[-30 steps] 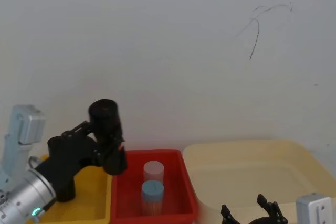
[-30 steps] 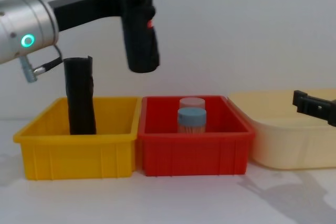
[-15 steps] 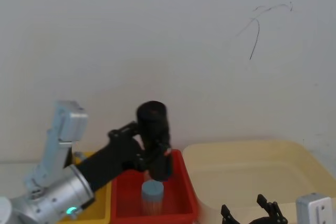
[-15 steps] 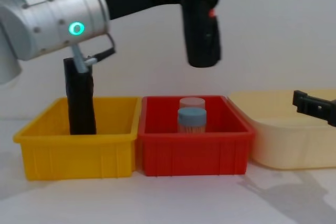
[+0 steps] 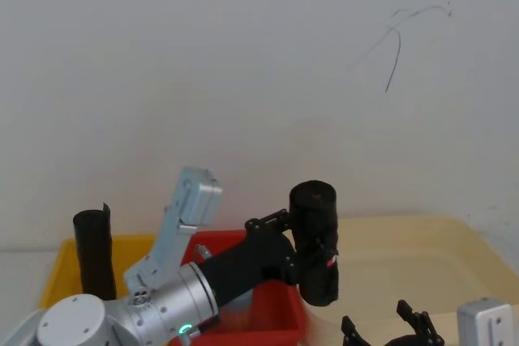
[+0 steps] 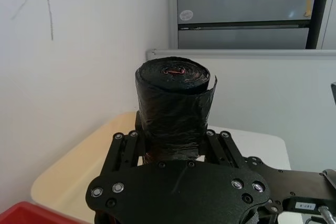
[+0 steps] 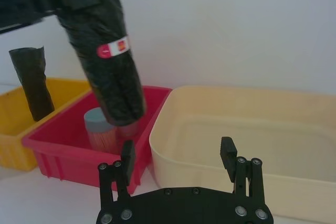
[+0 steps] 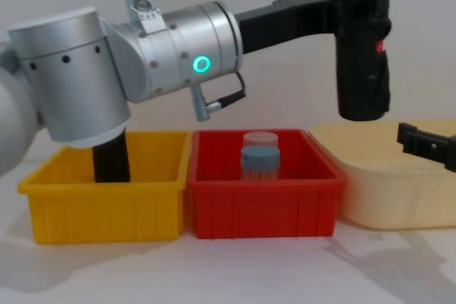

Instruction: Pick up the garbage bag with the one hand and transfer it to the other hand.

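The garbage bag, a black roll with a small red label, hangs upright in the air above the gap between the red bin and the cream tub. My left gripper is shut on its upper part, seen from behind in the left wrist view, where the roll stands between the fingers. In the head view this gripper holds the roll right of centre. My right gripper stands open and low over the tub's front edge, below and to the right of the roll.
A second black roll stands in the yellow bin on the left. A blue-lidded jar and a clear-lidded one stand in the red bin. My left arm's thick silver body spans the space above the yellow bin.
My left arm has swung to the right with the roll, from above the yellow and red bins to above the red bin's right edge. The right gripper has stayed in place.
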